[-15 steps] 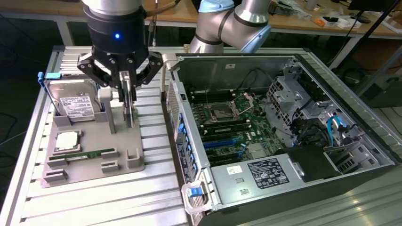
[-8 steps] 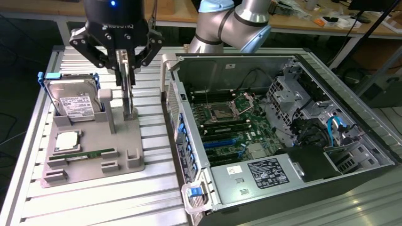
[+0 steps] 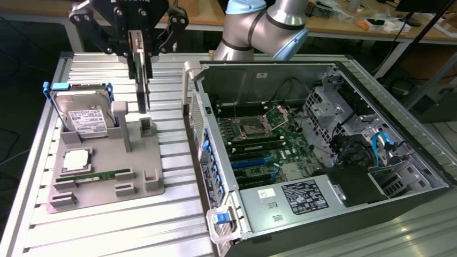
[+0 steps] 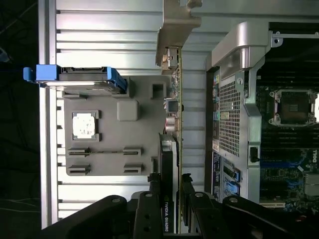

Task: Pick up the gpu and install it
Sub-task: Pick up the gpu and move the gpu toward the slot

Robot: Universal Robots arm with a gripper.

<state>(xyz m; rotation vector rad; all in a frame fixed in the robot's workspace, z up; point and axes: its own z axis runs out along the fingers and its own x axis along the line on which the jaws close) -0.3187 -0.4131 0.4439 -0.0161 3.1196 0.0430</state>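
Top of gpu (image 3: 143, 85) seen between jaws

Silver-grey arm (image 3: 279, 24), light-blue joint caps (image 3: 244, 5); black gripper (image 3: 141, 48), linked bars, round pivot bolts.

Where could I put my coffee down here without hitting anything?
Bare ribbed table lies on the near side of the grey holder, and a narrower strip runs between the holder and the computer case. Crowded: the holder itself, the case's inside, and above the holder's far end, where the claw grips the gpu.
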